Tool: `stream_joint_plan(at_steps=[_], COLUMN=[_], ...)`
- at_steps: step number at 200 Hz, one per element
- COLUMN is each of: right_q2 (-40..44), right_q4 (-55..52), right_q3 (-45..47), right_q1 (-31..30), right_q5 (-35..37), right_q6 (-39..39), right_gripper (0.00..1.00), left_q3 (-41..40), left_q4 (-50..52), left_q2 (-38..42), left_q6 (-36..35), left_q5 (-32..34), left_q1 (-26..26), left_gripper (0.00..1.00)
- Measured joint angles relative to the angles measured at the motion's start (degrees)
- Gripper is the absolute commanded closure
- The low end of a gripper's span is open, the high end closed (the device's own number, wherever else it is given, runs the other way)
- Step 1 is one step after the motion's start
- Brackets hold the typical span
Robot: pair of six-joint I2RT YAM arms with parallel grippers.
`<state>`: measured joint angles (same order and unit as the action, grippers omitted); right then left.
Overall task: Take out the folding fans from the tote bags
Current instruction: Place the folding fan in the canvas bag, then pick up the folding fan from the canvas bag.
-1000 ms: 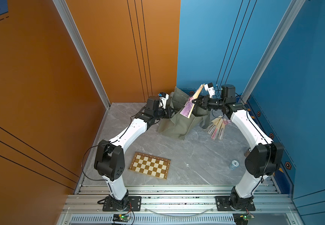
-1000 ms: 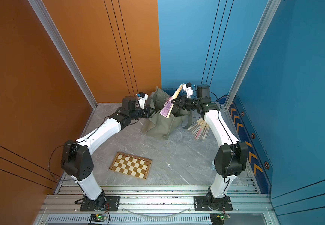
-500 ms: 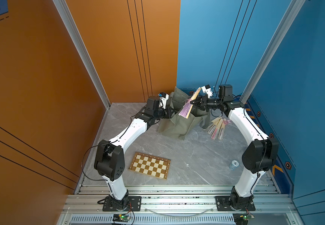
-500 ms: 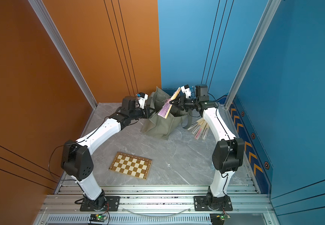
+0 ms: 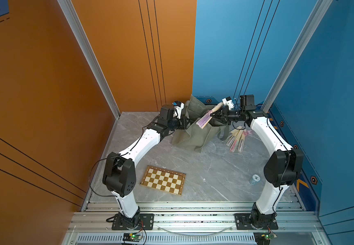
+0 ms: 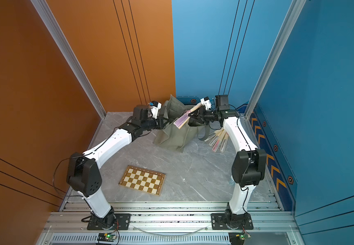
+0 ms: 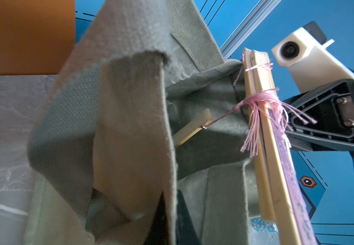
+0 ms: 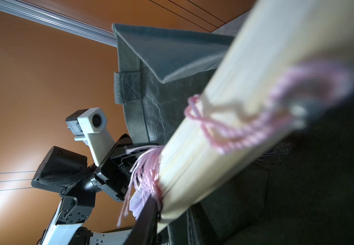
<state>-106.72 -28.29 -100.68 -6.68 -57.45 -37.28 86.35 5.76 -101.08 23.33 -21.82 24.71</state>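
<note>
In both top views the soft olive fabric tote bag slumps on the grey marble-patterned table. The left gripper is clamped fully shut on the tote's rim, lifting the mouth open. Above that mouth the right gripper holds aloft a bundle of closed bamboo-ribbed folding fans with purple leaves and pink tassels. The bundle is tilted, its leaf end low over the tote's front. Several more pale fans lie flat just beside the tote, on the right arm's side. In the left wrist view the right gripper's black jaws sit around the bundle near the tassel knot, narrowly parted to its thickness; how firmly they pinch I cannot tell. A thin pink cord runs from that knot back to another bamboo fan end lying inside the tote. In the right wrist view the bundle fills the frame, resting on the lower finger, with the tote's raised rim behind it. The step looks like taking the bundle out of the tote. It would go best slowly, so the snagged cord slips free or draws the inner fan along without yanking the bundle loose. The rim should stay pinned up, and the bundle is best let go only over the table beside the tote, by the other fans.
</note>
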Motion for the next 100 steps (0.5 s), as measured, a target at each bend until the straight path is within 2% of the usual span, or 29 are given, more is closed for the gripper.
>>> stream_joint_plan(at_steps=[48, 65, 93, 100], right_q2=[-0.22, -0.24, -0.24, -0.24], right_q4=[-0.74, -0.76, -0.72, -0.63], right_q3=[0.35, 0.37, 0.44, 0.44], right_q1=[-0.07, -0.07, -0.11, -0.11], right_q5=[0.24, 0.22, -0.09, -0.39], right_q6=[2.14, 2.80, 2.93, 2.82], right_gripper=[0.73, 0.62, 0.61, 0.58], left_q3=[0.00, 0.00, 0.00, 0.00], left_q4=[0.09, 0.09, 0.09, 0.09], left_q2=[0.00, 0.00, 0.00, 0.00], left_q6=[0.00, -0.02, -0.02, -0.02], left_q5=[0.11, 0.13, 0.17, 0.17], left_q1=[0.07, 0.11, 0.11, 0.11], left_gripper=[1.00, 1.00, 1.00, 1.00])
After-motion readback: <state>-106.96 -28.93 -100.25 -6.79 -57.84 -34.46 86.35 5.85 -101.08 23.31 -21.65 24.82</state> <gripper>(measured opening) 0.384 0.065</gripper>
